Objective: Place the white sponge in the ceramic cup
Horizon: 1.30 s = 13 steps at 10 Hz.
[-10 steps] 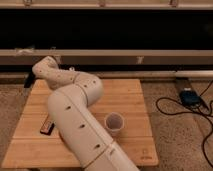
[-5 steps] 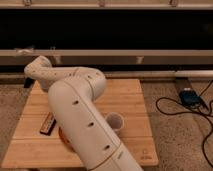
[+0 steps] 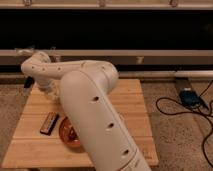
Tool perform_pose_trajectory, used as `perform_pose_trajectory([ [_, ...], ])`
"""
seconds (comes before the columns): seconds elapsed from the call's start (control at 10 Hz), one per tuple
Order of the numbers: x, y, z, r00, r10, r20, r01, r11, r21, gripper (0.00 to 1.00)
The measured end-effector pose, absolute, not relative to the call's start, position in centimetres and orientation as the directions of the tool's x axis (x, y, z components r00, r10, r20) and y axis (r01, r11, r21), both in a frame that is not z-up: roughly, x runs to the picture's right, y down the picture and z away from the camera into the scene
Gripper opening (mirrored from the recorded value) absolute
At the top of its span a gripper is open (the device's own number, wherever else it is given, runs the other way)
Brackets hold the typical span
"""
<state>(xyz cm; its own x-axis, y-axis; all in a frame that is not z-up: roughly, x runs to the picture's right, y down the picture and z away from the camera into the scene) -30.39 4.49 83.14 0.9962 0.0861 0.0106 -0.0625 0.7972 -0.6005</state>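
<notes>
Plainly, the biggest thing in view is the robot's white arm. It rises from the near edge of the desk, bends at a thick elbow above the middle, and reaches back to the left, covering most of the centre of the top. Under it lies the desk, a pale wooden top with bare boards showing along the right side and at the near-left corner. It stands on a speckled floor.

Just left of the middle, toward the front, an orange-brown plate lies flat, its right part hidden behind the arm. Just beside the plate, on its left, a dark patterned bar lies flat and slightly angled. Off the desk, on the floor to the right, sits a small blue box.

The gripper hangs below the wrist at the far-left corner of the desk, mostly hidden by the arm. Its fingers are nearly closed, and I cannot tell whether anything is pinched between them. The white sponge shows nowhere on the visible wood. The cup is out of sight too, since the arm covers the desk to the right of the plate.
</notes>
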Motion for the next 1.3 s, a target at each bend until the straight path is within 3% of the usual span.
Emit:
perform_pose_trajectory([
  [1.3, -11.1, 4.1, 68.4, 0.976, 0.209, 0.055, -0.126, 0.755, -0.644, 0.02],
])
